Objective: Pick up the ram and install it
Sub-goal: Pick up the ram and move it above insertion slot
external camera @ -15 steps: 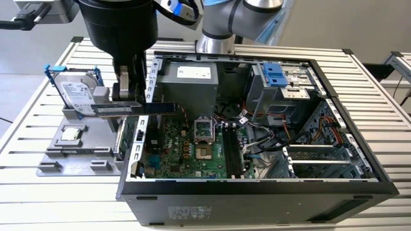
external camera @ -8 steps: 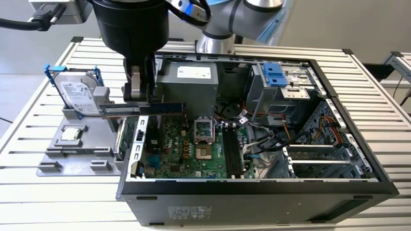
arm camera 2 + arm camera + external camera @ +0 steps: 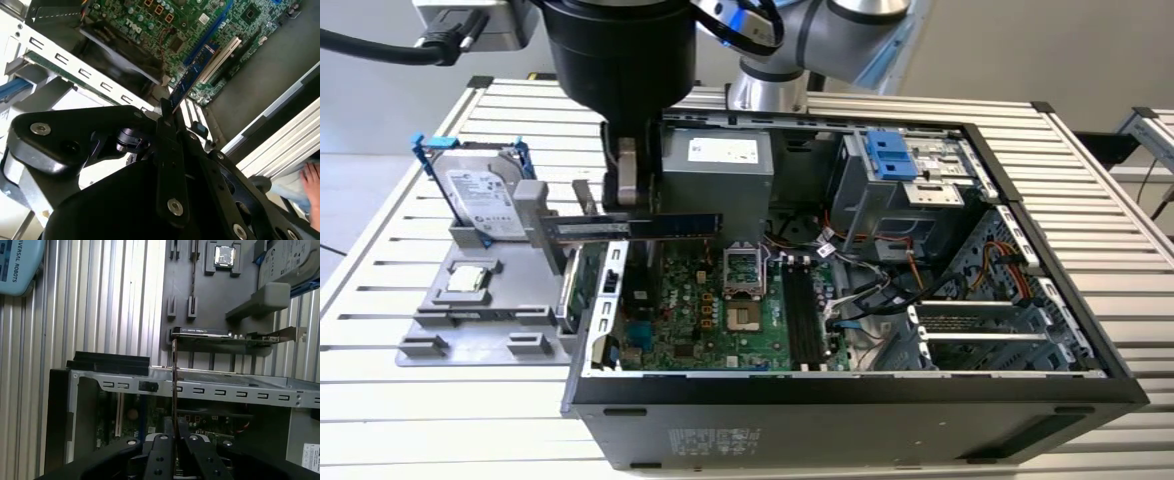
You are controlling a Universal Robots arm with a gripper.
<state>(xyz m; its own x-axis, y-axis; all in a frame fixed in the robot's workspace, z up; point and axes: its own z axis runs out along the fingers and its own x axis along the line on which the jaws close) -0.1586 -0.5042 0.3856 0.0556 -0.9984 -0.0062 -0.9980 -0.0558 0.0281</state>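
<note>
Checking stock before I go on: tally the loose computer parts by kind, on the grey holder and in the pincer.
Memory sticks, one held in the pincer: 2
Hard drive: 1
Expansion card: 1
Processor chip: 1
Total: 5

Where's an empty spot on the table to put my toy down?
The bare slatted table between the grey holder tray and the table's near edge, at the exterior view's left, is free. So is the strip behind the hard drive. The computer case is crowded with cables and the motherboard, and the pincer holds the ram over its edge.
</note>
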